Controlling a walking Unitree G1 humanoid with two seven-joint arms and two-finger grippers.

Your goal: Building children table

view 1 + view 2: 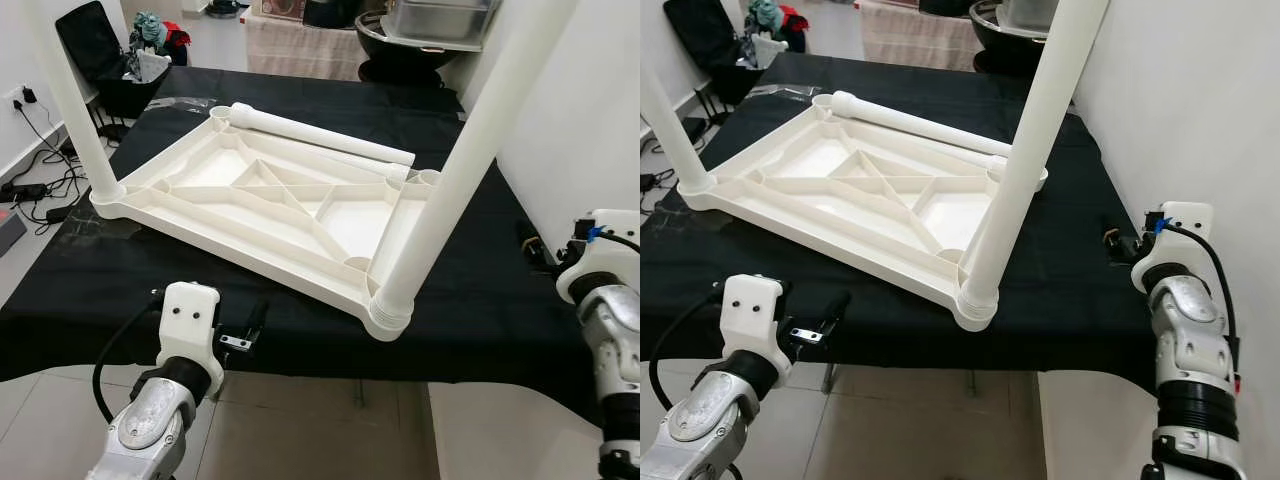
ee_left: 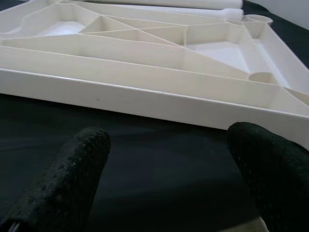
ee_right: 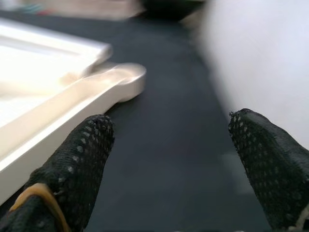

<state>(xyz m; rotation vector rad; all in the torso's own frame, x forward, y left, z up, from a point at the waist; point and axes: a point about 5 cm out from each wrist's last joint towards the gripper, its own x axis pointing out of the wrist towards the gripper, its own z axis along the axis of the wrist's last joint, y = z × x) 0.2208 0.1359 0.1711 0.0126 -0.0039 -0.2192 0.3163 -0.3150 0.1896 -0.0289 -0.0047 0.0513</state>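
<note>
Black-clothed tabletop (image 1: pixel 480 300) w/ upside-down white kids table (image 1: pixel 270 200), two legs (image 1: pixel 450 170) up, two lying flat. Left fingers (image 2: pixel 72 179) & right fingers (image 3: pixel 82 164) both spread, empty. Tiled floor (image 1: pixel 300 430).

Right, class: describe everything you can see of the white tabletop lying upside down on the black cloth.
The white tabletop looks like moulded plastic, rectangular, lying underside up on the black cloth. Ribs cross its hollow underside diagonally, with round sockets at the corners. Two white legs stand upright in corner sockets; two more legs lie along its far edge.
</note>
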